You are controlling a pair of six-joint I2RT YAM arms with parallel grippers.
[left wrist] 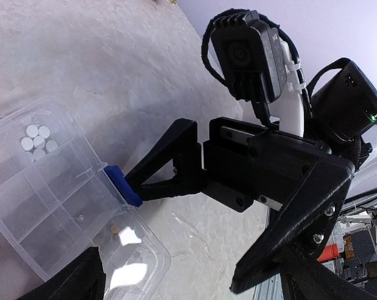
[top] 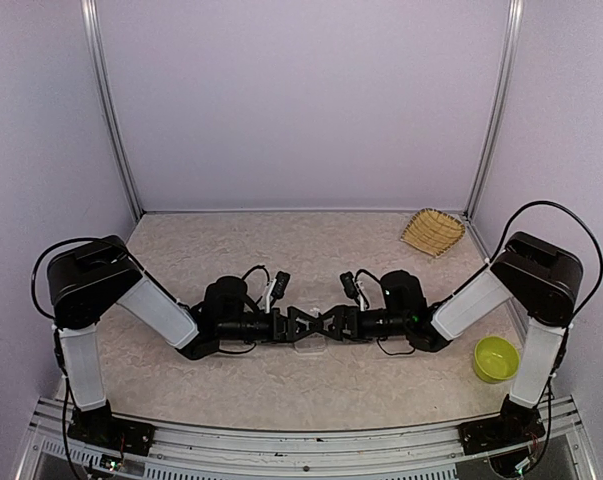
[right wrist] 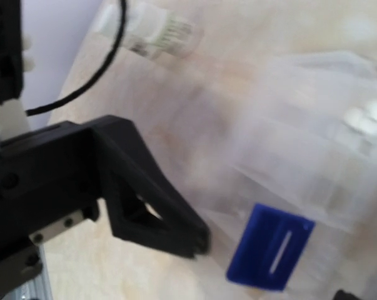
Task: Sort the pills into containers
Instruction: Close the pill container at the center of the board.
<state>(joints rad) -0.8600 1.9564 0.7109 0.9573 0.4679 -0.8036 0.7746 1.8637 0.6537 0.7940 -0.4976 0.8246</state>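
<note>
The container [left wrist: 44, 206] is a clear compartment box with a blue latch [left wrist: 122, 185]; it also shows under the grippers [top: 309, 346]. Several white pills [left wrist: 38, 140] lie in one compartment and a tan pill [left wrist: 114, 229] in another. My right gripper [left wrist: 182, 236] faces the left wrist camera, open wide, one fingertip against the blue latch. My left gripper [left wrist: 194, 286] is open too, one finger over the box's near corner, nothing between its jaws. The two grippers [top: 309, 325] meet tip to tip at mid-table. The blurred right wrist view shows the latch [right wrist: 271, 247] beside a black finger [right wrist: 157, 212].
A woven straw basket [top: 433, 231] sits at the back right corner. A lime-green bowl [top: 495, 358] stands near the right arm's base. Lilac walls close in the table on three sides, and a metal rail [top: 301, 440] runs along the near edge.
</note>
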